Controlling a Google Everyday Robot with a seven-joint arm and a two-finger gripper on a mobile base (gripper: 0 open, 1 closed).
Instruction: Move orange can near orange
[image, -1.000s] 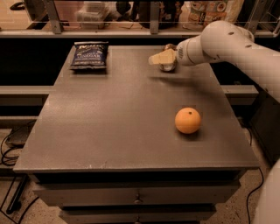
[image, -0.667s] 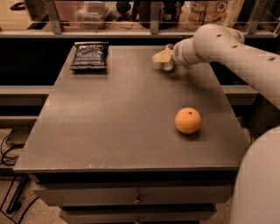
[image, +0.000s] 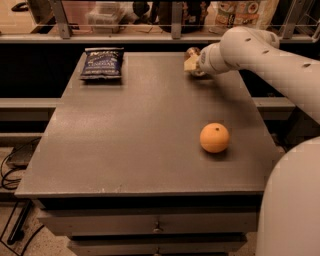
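Note:
The orange (image: 214, 137) is a round bright fruit with a dark stem dot, on the right half of the grey table (image: 125, 140), toward the front. The orange can (image: 191, 52) shows only as a small shiny coppery shape at the table's far edge, mostly hidden behind my gripper. My gripper (image: 191, 63) is at the far right of the table, right against the can, well behind the orange. The white arm (image: 260, 55) reaches in from the right.
A dark blue chip bag (image: 102, 62) lies flat at the table's far left corner. A shelf with boxes and a rail (image: 150, 35) runs behind the table. Drawers (image: 155, 227) sit below the front edge. Cables lie on the floor at left.
My gripper has moved away from the camera and slightly right, toward the table's back edge, closing on the can. The orange and the chip bag have not moved.

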